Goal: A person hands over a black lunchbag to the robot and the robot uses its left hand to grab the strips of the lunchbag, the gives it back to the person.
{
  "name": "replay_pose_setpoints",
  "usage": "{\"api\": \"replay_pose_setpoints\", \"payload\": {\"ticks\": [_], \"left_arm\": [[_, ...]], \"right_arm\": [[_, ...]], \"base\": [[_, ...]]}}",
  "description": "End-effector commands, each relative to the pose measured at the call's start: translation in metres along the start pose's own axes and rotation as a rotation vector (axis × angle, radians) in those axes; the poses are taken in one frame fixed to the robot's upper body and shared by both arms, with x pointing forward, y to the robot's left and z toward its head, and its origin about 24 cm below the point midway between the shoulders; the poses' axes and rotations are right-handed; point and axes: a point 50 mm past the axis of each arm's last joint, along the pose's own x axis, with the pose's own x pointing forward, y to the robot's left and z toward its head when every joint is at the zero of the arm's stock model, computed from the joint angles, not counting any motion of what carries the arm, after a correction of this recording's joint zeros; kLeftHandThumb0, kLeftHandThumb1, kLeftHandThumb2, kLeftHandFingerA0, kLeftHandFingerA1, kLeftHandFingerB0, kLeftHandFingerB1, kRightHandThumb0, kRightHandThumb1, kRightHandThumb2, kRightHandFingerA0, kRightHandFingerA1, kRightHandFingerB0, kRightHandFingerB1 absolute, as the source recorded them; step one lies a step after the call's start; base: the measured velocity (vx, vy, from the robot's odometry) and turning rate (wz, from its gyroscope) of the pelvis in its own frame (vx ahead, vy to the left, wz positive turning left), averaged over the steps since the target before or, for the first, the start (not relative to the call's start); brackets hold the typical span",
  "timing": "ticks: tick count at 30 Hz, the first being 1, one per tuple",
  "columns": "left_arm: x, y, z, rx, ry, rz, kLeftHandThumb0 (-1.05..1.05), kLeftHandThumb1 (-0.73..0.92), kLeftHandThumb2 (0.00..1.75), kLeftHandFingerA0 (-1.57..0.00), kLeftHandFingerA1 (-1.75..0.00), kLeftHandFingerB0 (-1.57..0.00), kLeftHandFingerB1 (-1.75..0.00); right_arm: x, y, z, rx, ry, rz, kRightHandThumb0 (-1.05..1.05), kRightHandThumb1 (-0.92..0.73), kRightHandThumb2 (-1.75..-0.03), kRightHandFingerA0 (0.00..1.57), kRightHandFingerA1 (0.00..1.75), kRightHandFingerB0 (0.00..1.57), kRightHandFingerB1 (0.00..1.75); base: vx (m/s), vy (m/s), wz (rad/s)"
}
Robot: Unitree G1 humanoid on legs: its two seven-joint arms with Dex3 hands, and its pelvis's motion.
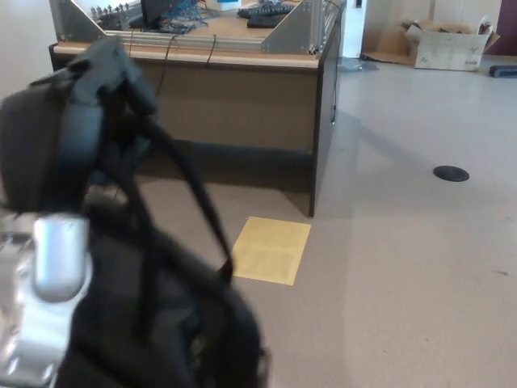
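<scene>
The left hand [69,121] is raised at the picture's left, in front of the left end of the wooden desk [242,89], and its black fingers are hooked through the straps [190,190] of the black lunchbag [153,315], so the hand is grasping the bag by those straps. The picture is blurred here, and the single fingers cannot be told apart. The straps run down and to the right from the hand to the bag, which hangs below the hand and nearer the camera than the desk, filling the lower left corner. The silver forearm [44,299] shows just left of the bag. A yellow sheet [272,249] lies flat on the floor near the desk's right front corner, right of the bag. The right hand does not show.
</scene>
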Motion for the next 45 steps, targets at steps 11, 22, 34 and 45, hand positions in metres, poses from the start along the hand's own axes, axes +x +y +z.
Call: {"api": "replay_pose_setpoints", "payload": {"ticks": [11,22,34,45], "left_arm": [[-0.135,0.083,-0.043,0.015,-0.022,0.246,-0.09,0.62,0.56,-0.91,-1.75,-0.74,-1.71],[-0.209,0.106,-0.074,0.102,0.148,0.129,0.0,0.6,0.55,-0.86,-1.75,-0.64,-1.75],[-0.278,0.107,-0.081,0.106,0.304,-0.098,-0.02,0.62,0.55,-0.81,-1.75,-0.61,-1.74],[-0.252,0.108,-0.082,0.103,0.214,-0.021,-0.05,0.6,0.54,-0.85,-1.75,-0.65,-1.74]], "right_arm": [[-0.011,-0.015,-0.01,-0.045,0.023,-0.074,-0.55,-0.72,-0.61,0.6,0.5,0.58,0.46],[-0.012,-0.013,-0.012,-0.044,0.027,-0.07,-0.51,-0.71,-0.61,0.6,0.5,0.59,0.48],[-0.018,-0.008,-0.018,-0.046,0.054,-0.066,-0.5,-0.71,-0.61,0.59,0.49,0.6,0.47],[-0.015,-0.008,-0.016,-0.044,0.047,-0.073,-0.49,-0.71,-0.61,0.6,0.49,0.61,0.47]], "base": [[0.0,0.0,0.0],[0.0,0.0,0.0],[0.0,0.0,0.0],[0.0,0.0,0.0]]}}
